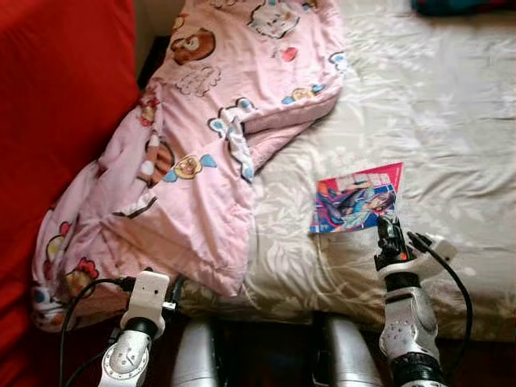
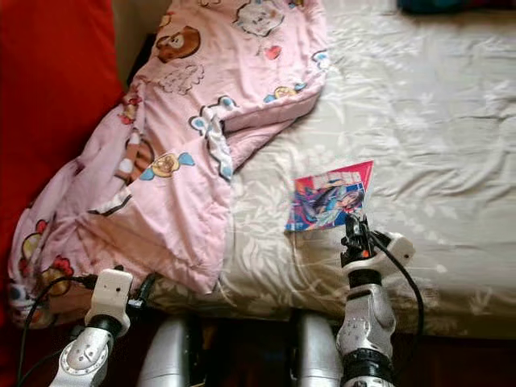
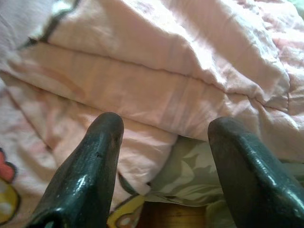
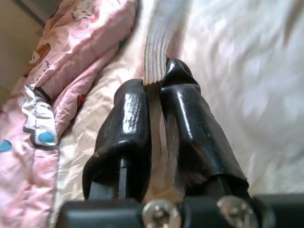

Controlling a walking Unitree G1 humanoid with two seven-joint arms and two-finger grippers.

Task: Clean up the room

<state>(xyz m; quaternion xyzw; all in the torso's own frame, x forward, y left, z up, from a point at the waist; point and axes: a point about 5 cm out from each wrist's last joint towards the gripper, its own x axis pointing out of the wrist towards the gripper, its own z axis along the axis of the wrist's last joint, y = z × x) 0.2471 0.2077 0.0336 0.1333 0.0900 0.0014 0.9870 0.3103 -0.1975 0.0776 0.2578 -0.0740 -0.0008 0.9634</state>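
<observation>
right claw [image 4: 154,102] on magazine [image 1: 356,197]

no readable text, book cover [image 1: 355,198] illegible

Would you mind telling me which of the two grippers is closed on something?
The right gripper: it is shut on the edge of the colourful book held above the bed, while the left gripper is open before the pink blanket.

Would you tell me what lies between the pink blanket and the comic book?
Only bare floral bedsheet separates the pink blanket from the comic book, seen in both eye views.
</observation>
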